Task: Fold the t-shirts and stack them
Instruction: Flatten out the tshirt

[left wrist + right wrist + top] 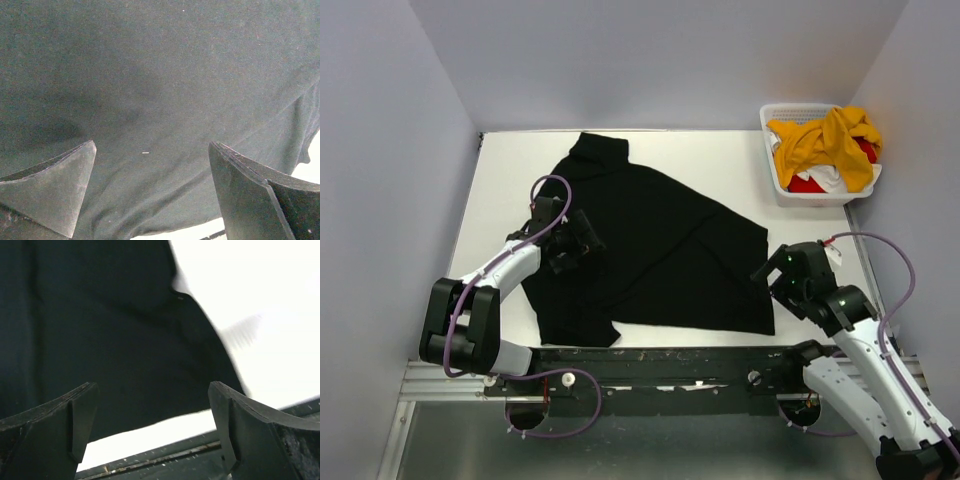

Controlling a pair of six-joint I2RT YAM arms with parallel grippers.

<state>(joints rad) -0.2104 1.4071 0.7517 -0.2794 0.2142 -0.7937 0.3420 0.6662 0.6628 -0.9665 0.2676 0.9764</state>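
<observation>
A large black t-shirt (pixel 650 250) lies spread across the white table. My left gripper (pixel 582 243) hovers over its left side, jaws wide apart with only flat cloth (pixel 160 100) beneath. At the shirt's near right corner my right gripper (pixel 773 272) is open and holds nothing; the black hem (pixel 125 340) lies just beyond its fingertips. Mustard-yellow (pixel 825 140), red (pixel 806 184) and white (pixel 832 178) t-shirts are heaped in the basket at the back right.
The white slatted basket (pixel 767 150) stands in the far right corner against the wall. A black rail (pixel 660 365) runs along the table's near edge, close under the right gripper. Purple cables loop from both arms. Walls close in the table on three sides.
</observation>
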